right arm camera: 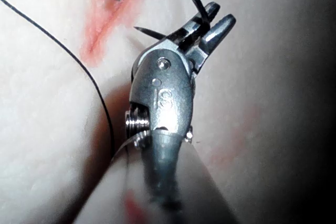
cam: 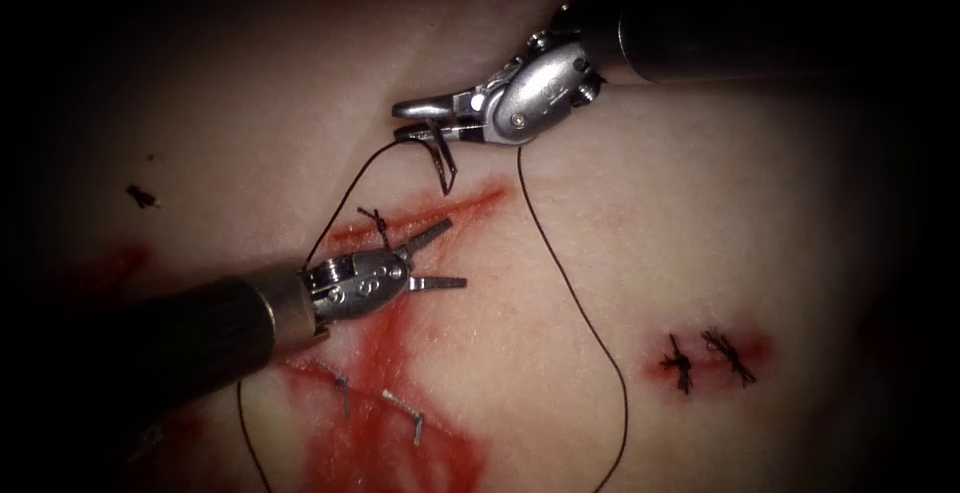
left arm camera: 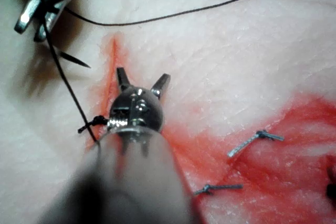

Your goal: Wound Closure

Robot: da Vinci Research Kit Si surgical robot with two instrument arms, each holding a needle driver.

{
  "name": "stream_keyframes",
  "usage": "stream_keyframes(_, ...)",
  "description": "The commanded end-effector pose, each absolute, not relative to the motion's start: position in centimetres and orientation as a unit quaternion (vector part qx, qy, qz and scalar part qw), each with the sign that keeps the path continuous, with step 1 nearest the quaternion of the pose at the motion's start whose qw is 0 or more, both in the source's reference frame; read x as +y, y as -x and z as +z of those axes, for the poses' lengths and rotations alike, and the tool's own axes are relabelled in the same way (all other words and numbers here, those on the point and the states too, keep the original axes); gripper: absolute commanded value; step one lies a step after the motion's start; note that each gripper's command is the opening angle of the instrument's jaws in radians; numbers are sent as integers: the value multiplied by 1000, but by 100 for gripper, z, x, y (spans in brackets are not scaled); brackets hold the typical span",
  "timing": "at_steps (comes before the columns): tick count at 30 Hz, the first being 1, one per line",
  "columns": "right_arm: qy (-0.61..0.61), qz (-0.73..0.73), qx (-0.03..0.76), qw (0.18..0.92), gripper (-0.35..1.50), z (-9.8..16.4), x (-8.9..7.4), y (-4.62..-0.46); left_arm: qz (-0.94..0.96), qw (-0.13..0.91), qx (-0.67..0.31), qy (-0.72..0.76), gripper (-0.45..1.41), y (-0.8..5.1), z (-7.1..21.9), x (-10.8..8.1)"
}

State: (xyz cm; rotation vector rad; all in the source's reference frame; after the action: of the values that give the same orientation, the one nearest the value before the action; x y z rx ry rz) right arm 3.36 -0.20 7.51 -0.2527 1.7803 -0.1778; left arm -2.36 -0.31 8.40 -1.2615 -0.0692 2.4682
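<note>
My right tool (cam: 400,121) comes in from the upper right, jaws shut on the curved needle (cam: 441,163) toward its thread end. The point hangs down free, just above the upper end of the cut (cam: 470,201), not in the tissue (cam: 700,203). The needle (right arm camera: 152,32) crosses between the right tool's jaws (right arm camera: 220,15). Dark thread (cam: 580,313) runs from the right tool down the cut's right side; another strand drops left toward a knot (cam: 377,219) on the cut. My left tool (cam: 455,251) stands open over the cut, holding nothing, as its wrist view (left arm camera: 143,76) confirms.
Red fluid (cam: 400,443) stains the lower part of the cut, where two pale stitches (cam: 410,418) lie. Two dark knots (cam: 705,358) sit in a red patch on the right. A cut end of thread (cam: 140,195) lies far left.
</note>
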Motion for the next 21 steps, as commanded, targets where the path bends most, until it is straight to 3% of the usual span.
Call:
stream_keyframes(1,111,-77,777,615,-35,758,-22,-346,875,186,-25,446,57,241,849,-30)
stream_keyframes(9,115,-77,780,610,-35,761,-27,-348,862,195,-66,464,27,237,862,-32)
stream_keyframes(16,127,-87,777,610,-35,768,-31,-344,862,203,-90,456,41,238,871,-41)
stream_keyframes(21,137,-95,776,609,-35,775,-38,-339,863,202,-98,453,39,235,875,-44)
